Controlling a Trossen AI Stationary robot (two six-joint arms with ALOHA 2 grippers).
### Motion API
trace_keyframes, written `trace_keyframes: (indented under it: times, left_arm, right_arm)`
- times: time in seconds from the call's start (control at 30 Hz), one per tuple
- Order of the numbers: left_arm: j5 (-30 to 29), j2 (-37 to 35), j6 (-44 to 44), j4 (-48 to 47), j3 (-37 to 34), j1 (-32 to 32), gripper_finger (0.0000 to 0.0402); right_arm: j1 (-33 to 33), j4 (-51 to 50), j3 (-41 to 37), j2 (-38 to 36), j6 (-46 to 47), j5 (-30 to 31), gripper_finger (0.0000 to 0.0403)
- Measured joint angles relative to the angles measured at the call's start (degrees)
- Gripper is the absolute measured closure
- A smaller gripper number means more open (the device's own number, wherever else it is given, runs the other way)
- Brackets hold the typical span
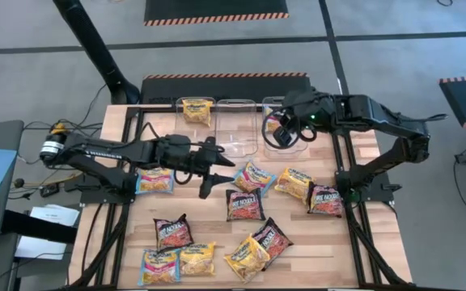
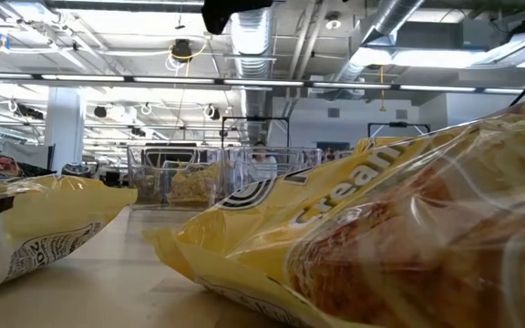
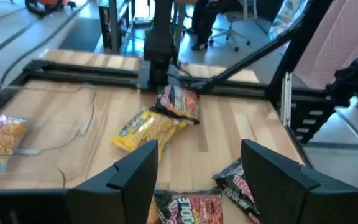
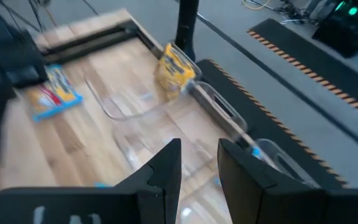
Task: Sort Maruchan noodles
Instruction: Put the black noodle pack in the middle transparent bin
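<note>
Maruchan noodle packets lie flat across the table: a blue one, a blue-orange one, yellow ones and maroon ones. A yellow packet sits in the left clear bin, and a blue one in the right bin. My left gripper hovers open over the table's middle, above a maroon packet. My right gripper hangs over the right bin, its fingers slightly apart and empty.
Three clear bins stand in a row at the far edge; the middle one holds nothing. More packets crowd the near edge, and two yellow ones fill the low view. A black frame rail borders the table.
</note>
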Motion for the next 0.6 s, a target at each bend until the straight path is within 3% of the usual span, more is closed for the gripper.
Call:
trace_keyframes:
  times: [0.6]
  left_arm:
    - [-0.01, 13.40, -1.38, -0.01, -0.11, -4.75, 0.0186]
  right_arm:
    - [5.86, 0.55, 0.00, 0.00, 16.12, -0.02, 0.0274]
